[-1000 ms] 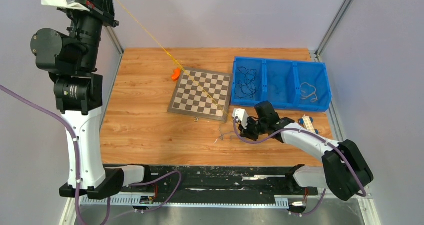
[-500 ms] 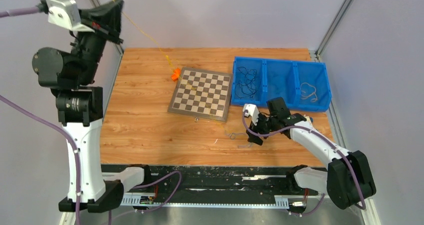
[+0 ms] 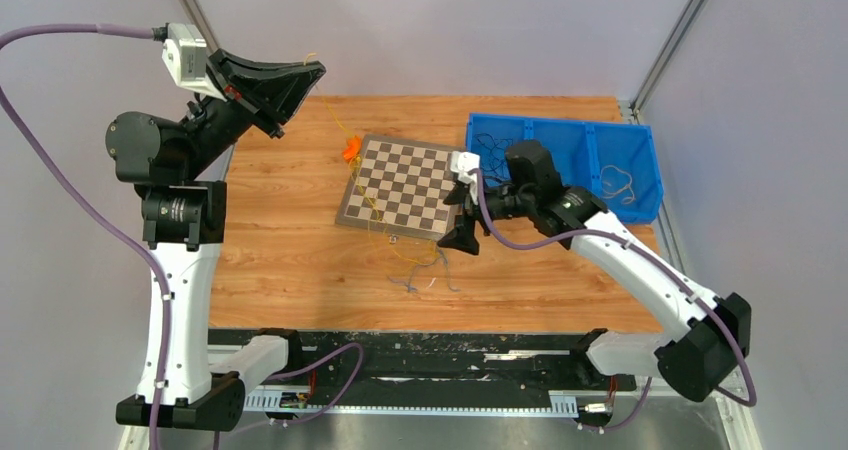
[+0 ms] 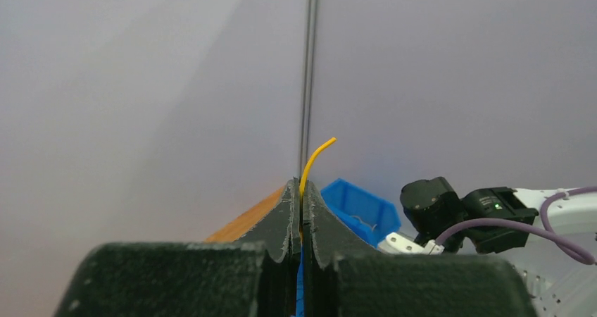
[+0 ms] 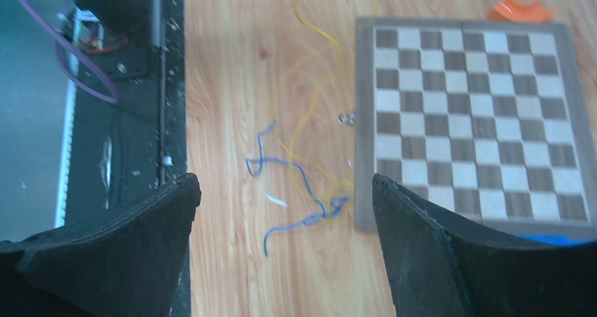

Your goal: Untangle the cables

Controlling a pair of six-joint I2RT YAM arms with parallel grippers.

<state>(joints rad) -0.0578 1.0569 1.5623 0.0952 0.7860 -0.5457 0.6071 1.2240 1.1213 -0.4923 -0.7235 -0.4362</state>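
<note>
Grey walls close in a wooden table (image 3: 280,250) carrying a chessboard (image 3: 405,185) at the centre and a blue bin (image 3: 560,130) at the upper right. Sorted strands already lie in the bin's separate compartments, black (image 3: 492,160) on the left and tan (image 3: 618,183) on the right.

At the upper left of the overhead view, the left jaws are raised high and clamped on the yellow cable (image 4: 313,153), its tip poking out above them. Held up like this, the strand seems meant to be drawn out of the knot. It runs down past the chessboard's left edge to a loose tangle with the blue cable (image 5: 308,220) on the table just below the board. The right jaws hang wide apart above that tangle, probably ready to pin or pick it.
</note>
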